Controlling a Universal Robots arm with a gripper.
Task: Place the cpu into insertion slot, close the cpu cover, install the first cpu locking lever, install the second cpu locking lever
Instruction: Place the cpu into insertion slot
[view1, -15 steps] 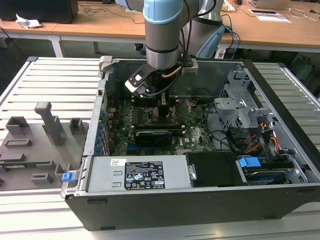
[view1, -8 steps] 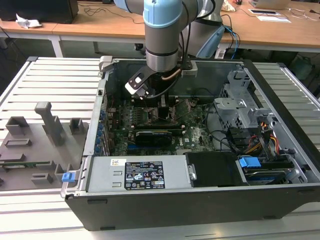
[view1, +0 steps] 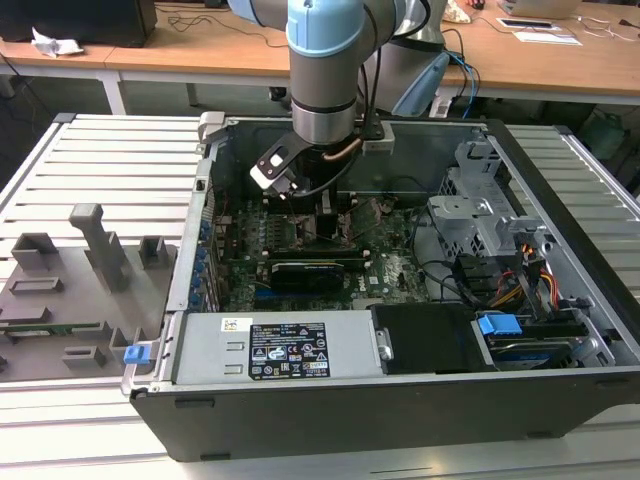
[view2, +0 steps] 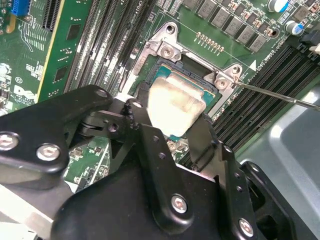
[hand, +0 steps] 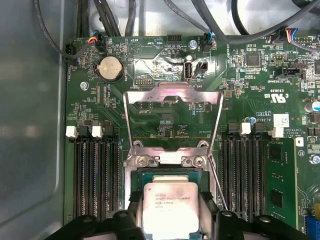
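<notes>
The cpu (hand: 171, 210), a small square chip with a silvery face, sits between my gripper's (hand: 171, 224) two black fingers, which press on opposite edges. It hangs just over the insertion slot (hand: 150, 174), whose dark frame shows around it. In the second wrist view the cpu (view2: 175, 105) looks slightly raised above the insertion slot (view2: 163, 72). The cpu cover (hand: 172, 90) is flipped open, away from the socket. A thin wire lever (view2: 280, 95) stands free beside the socket. In the exterior view my gripper (view1: 328, 222) reaches down into the open computer case.
Long black memory slots (hand: 95, 175) flank the socket on both sides. A black expansion card (view1: 310, 272), the power supply (view1: 290, 350) and a drive cage (view1: 480, 210) crowd the case. A grey fixture tray (view1: 70, 280) lies at the exterior view's left.
</notes>
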